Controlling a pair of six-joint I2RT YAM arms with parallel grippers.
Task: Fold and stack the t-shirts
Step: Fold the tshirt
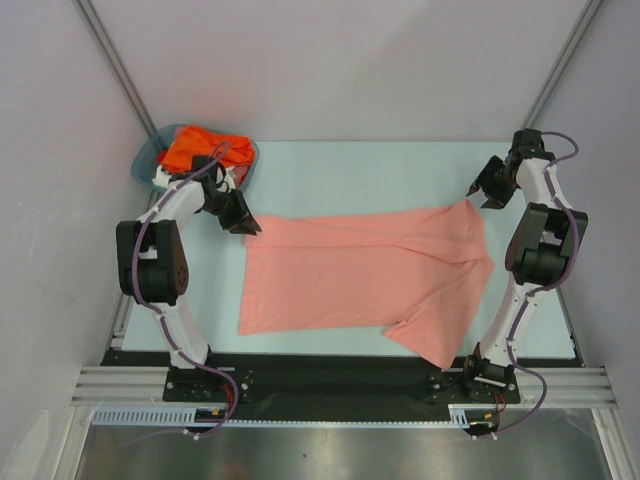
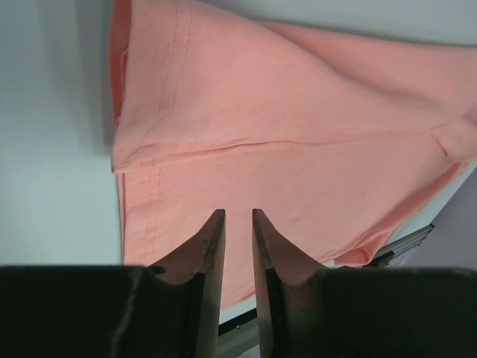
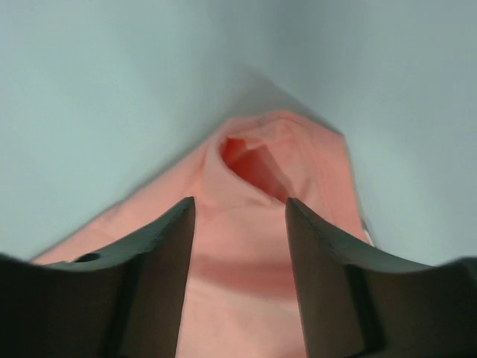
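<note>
The salmon-pink t-shirt [image 1: 360, 270] lies spread flat across the middle of the table, one sleeve pointing to the near right. My left gripper [image 1: 246, 226] hovers at its far left corner. In the left wrist view [image 2: 237, 216] its fingers stand a narrow gap apart with nothing between them, the pink cloth [image 2: 298, 134] below. My right gripper [image 1: 480, 192] is at the far right corner, open wide [image 3: 238, 205] astride a raised fold of the shirt [image 3: 253, 160]. The orange t-shirt [image 1: 200, 148] is bunched in the basket. A bit of white cloth [image 1: 161, 178] shows beside it.
The teal plastic basket [image 1: 143, 160] stands at the far left corner, just behind my left arm. A black rail [image 1: 320, 380] runs along the table's near edge. Grey walls enclose the far side and both sides.
</note>
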